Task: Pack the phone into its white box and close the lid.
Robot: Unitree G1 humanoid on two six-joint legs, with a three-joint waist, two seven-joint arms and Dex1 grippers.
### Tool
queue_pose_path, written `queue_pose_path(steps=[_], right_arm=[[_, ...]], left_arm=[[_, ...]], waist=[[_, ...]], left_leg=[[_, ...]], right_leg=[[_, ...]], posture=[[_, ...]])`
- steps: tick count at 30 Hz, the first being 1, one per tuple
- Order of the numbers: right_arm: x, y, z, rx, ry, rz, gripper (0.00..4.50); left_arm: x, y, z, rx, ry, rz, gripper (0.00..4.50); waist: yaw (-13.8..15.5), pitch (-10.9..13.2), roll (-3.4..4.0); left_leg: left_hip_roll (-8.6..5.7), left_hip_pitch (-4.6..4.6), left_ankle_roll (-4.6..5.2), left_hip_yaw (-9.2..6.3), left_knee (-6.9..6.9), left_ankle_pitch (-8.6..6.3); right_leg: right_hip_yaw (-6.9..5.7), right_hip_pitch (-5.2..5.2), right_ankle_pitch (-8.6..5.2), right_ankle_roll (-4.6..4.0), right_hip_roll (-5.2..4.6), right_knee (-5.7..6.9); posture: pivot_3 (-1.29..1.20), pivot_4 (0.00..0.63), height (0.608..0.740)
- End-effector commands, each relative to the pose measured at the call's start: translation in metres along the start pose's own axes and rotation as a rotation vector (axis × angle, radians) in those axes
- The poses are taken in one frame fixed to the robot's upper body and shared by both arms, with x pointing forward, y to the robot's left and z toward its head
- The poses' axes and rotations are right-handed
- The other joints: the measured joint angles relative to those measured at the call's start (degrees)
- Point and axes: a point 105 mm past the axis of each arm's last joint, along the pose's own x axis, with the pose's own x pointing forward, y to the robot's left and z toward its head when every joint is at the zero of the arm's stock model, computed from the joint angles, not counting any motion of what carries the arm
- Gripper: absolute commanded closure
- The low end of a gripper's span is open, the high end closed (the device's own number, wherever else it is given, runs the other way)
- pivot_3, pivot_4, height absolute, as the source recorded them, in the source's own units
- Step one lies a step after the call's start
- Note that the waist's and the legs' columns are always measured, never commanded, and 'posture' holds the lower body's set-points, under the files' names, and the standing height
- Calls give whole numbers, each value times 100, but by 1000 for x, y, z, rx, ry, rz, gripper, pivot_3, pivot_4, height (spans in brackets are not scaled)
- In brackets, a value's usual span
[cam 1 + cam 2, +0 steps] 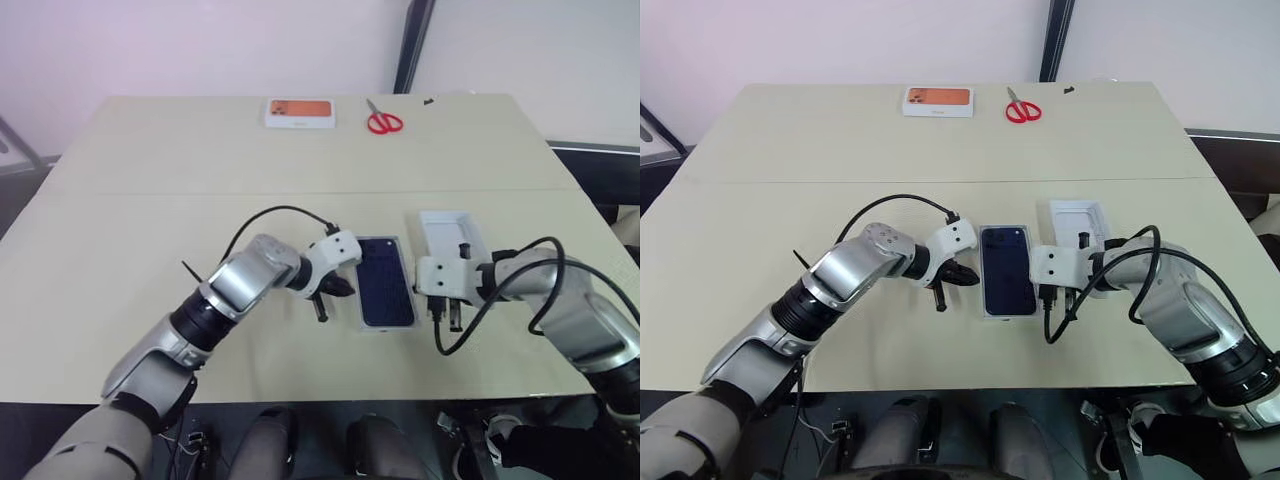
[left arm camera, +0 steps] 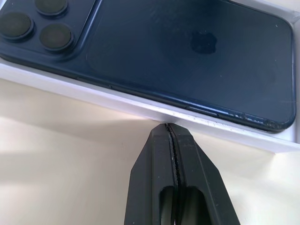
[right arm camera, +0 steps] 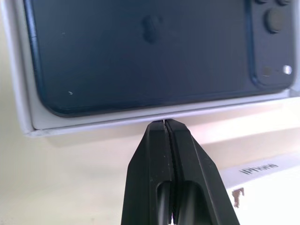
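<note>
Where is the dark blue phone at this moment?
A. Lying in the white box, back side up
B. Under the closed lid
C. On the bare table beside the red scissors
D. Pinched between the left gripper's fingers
A: the phone lies inside the white box with its camera cluster facing up, uncovered, with both grippers shut and empty at its sides.

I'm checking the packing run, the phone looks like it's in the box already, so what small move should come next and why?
Probably send the right gripper to the lid. The phone already lies back-up in the white box, both grippers are shut beside it, left gripper too, and the lid lies open-side up beside the box.
</note>
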Motion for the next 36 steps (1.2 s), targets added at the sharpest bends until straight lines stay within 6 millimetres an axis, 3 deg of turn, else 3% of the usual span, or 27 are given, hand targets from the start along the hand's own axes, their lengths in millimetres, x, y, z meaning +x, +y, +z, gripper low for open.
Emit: queue_pose_path(steps=[1, 2, 7, 8, 11, 17, 24, 29, 32, 36], right_arm=[[-21, -16, 13, 30, -65, -41, 3924], [-26, -19, 16, 47, -83, -46, 3662], [-41, -35, 22, 159, -140, -113, 1069], [-42, -40, 17, 268, -129, -136, 611], [-40, -47, 1, 530, -99, -171, 611], [-26, -52, -20, 926, 40, -221, 611], [-11, -56, -27, 1148, 126, -255, 611], [0, -62, -26, 1214, 129, -242, 611], [3, -62, -29, 1240, 149, -259, 1878], [2, -63, -25, 1232, 130, -257, 3989]], left_arm=[[-18, 11, 1, -19, -36, 58, 4500], [-23, 15, -1, -29, -42, 76, 4500], [-49, 27, -9, -48, -74, 129, 4500], [-58, 30, -8, -30, -124, 144, 4500], [-79, 30, -5, 30, -237, 164, 4500], [-91, 18, -11, 145, -373, 161, 4500], [-92, -3, -14, 203, -433, 54, 4500], [-92, -9, -14, 213, -449, 20, 4500], [-92, -10, -14, 214, -451, 19, 4500], [-93, -10, -14, 214, -456, 18, 4500]], waist=[[-13, 0, 0], [-20, 0, 0], [-34, 1, 2], [-28, 1, 3], [-23, 1, 3], [-5, -1, 6], [-8, -1, 7], [-50, -1, 8], [-70, -1, 8], [-115, -1, 8]], left_leg=[[0, 0, 0, 0, -1, 0], [1, 1, 0, 0, -2, 0], [2, -1, 0, 0, -8, 0], [2, -1, 0, 0, -7, 0], [2, -1, 0, 1, -7, 0], [1, -2, 0, 3, -8, 0], [1, -8, 4, 4, -15, -3], [1, -8, 27, 7, -16, -15], [1, -8, 27, 7, -17, -16], [1, -8, 27, 7, -17, -16]], right_leg=[[0, 0, 0, 0, 0, 0], [1, -2, 0, 0, 1, 1], [2, -8, 0, 0, 1, 3], [2, -7, 0, 0, 1, 2], [3, -7, 0, -1, -3, 0], [5, -10, 1, -2, -6, 0], [5, -21, 1, -3, -6, 2], [5, -26, 1, -3, -5, 7], [5, -27, 1, -2, -5, 11], [4, -26, 1, -2, -4, 13]], posture=[[0, 150, 740], [0, 150, 740], [0, 150, 740], [0, 150, 740], [0, 150, 740], [0, 150, 740], [0, 150, 740], [0, 150, 740], [0, 150, 740], [0, 150, 740]])
